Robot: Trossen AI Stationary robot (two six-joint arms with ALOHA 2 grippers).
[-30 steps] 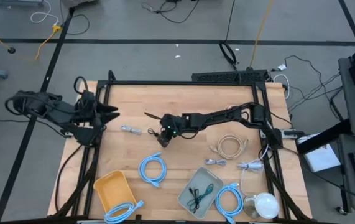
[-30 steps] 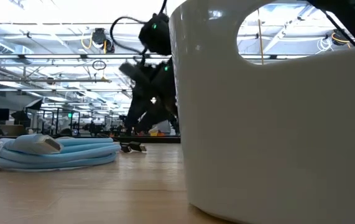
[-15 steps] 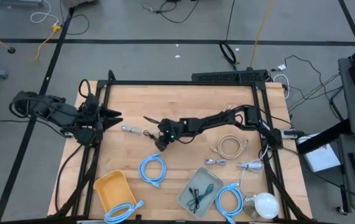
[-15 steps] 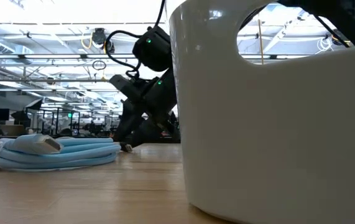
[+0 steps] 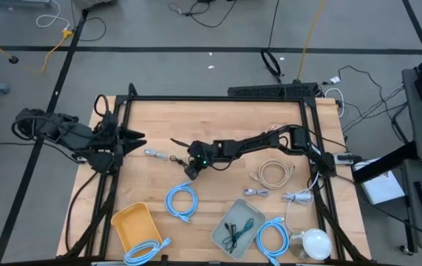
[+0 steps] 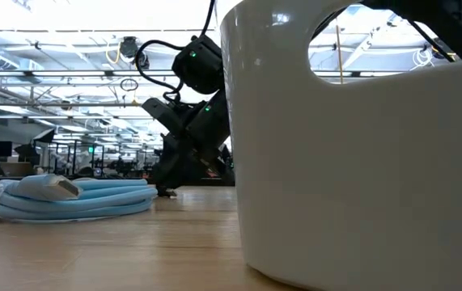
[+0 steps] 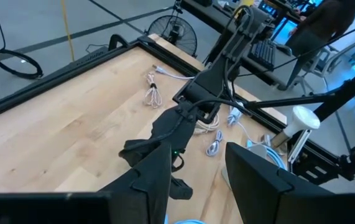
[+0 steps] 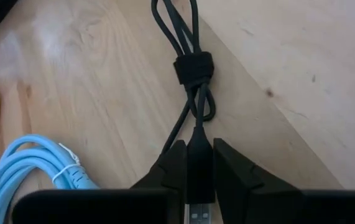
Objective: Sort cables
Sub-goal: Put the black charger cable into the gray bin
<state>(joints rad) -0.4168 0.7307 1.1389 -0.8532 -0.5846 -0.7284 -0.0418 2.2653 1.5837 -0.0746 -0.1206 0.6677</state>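
Note:
A thin black cable bundle (image 8: 193, 67), tied with a black strap, lies on the wood ahead of my right gripper (image 8: 193, 168), which is shut on its plug end. In the high view that gripper (image 5: 191, 168) is low near the table's middle, and the cable (image 5: 179, 140) runs toward the far left. My left gripper (image 5: 134, 138) waits open at the table's left edge, touching nothing. One light-blue loop (image 5: 181, 200) lies on the table just near of the right gripper. Another (image 5: 145, 251) lies in the yellow tray (image 5: 128, 222). My right gripper pinches the black cable's plug end (image 8: 197, 144) between its two fingers (image 8: 172, 167). The fingers lie along the cable. They come slanting down from the table's right. The rest of the bundle lies on the wood beyond the fingertips.
A small grey bundle (image 5: 155, 154) lies between the two grippers. A beige coil (image 5: 273, 175), grey bundles (image 5: 255, 193) (image 5: 297, 196), a third blue loop (image 5: 270, 238) and a round white object (image 5: 314, 242) lie on the right. The grey tray (image 5: 249, 214) holds a dark cable.
My right gripper has come down toward the table and shifted slightly toward the near left edge, and is still moving. My left gripper has barely moved.

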